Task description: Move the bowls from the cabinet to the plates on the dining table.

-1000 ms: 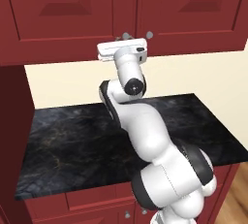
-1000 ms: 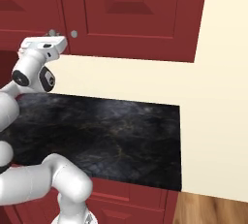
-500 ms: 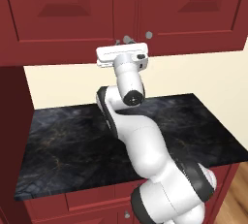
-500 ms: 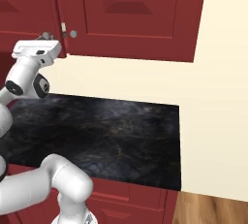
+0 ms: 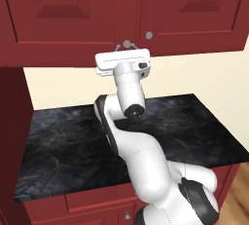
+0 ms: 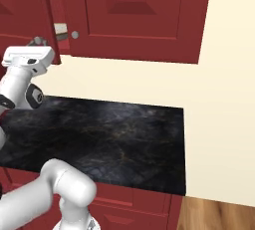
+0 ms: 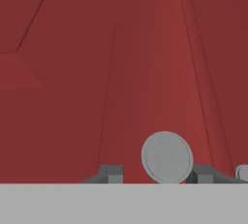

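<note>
My gripper [image 7: 156, 172] is up at the dark red cabinet [image 5: 73, 14], shut on the small round silver knob [image 7: 166, 156] of its left door, with one dark fingertip on each side of the knob. From the left base view the white hand [image 5: 122, 63] sits just below the seam of the two doors, with the gripper [image 5: 124, 47] at the knob [image 5: 127, 44]. In the right base view the left door stands slightly ajar, with a pale gap [image 6: 61, 30] at its edge beside the gripper [image 6: 39, 42]. The bowls are hidden inside the cabinet. The plates and the dining table are out of view.
The right door's knob [image 5: 149, 35] sits close beside the held one. A black marble counter [image 5: 194, 126] runs under the cabinet, with red drawers [image 6: 149, 209] below it. A cream wall [image 6: 224, 124] closes off the right side, and a tall red panel [image 5: 12, 136] the left.
The hand has drawn back from the cabinet with the knob, and the left door has come slightly ajar. The arm's elbow has swung lower.
</note>
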{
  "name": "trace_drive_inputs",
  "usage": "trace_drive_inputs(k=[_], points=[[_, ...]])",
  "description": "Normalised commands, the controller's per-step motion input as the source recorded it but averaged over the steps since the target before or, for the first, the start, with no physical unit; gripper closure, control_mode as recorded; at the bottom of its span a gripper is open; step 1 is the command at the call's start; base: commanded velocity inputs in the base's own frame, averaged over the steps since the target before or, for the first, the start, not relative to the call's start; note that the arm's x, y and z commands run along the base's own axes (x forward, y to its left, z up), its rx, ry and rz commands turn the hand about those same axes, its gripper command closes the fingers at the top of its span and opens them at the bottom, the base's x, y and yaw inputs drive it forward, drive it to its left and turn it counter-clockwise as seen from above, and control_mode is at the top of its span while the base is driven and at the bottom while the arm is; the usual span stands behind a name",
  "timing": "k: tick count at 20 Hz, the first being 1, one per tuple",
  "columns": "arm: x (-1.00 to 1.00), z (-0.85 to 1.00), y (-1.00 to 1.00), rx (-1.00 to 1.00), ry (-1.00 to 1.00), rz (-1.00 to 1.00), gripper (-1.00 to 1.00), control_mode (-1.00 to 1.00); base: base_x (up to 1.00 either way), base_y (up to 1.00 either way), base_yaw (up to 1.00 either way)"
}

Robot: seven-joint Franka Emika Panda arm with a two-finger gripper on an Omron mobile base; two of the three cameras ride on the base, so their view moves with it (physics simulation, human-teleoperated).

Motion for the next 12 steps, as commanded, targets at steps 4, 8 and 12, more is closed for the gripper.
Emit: trace_drive_inputs(k=[4, 8, 12], points=[[-0.65, 0.06, 0.76, 0.00, 0.00, 0.00, 1.00, -1.00, 0.00, 0.00, 0.00], [-0.78, 0.11, 0.77, 0.00, 0.00, 0.01, 1.00, -1.00, 0.00, 0.00, 0.00], [-0.88, 0.15, 0.71, 0.00, 0.00, 0.03, 1.00, -1.00, 0.00, 0.00, 0.00]])
